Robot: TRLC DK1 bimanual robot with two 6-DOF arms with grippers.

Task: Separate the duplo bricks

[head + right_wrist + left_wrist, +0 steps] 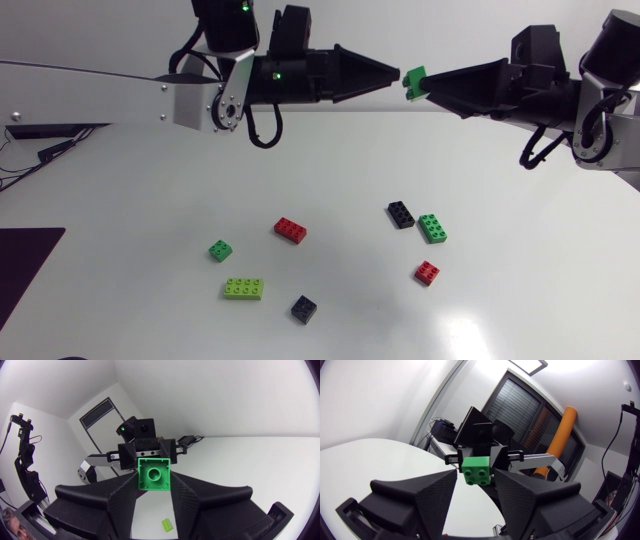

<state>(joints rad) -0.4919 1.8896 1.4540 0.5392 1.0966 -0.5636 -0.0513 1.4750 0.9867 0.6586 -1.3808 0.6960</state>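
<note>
High above the table my right gripper (pixel 420 84) is shut on a small green duplo brick (pixel 414 79), which sticks out past its fingertips. The right wrist view shows that brick (pixel 154 474) pinched between both fingers, hollow underside toward the camera. My left gripper (pixel 397 72) points at it from the opposite side, tips just short of the brick, fingers open and empty. From the left wrist the green brick (pixel 475 470) sits ahead of the gap between my left fingers (pixel 432 490), studs showing.
Several loose bricks lie on the white table (pixel 120 200) below: red (pixel 291 230), black (pixel 401 214), green (pixel 432 228), small red (pixel 427 273), small green (pixel 220 250), lime (pixel 244 289) and black (pixel 304 308). A dark mat (pixel 25 270) lies at the left edge.
</note>
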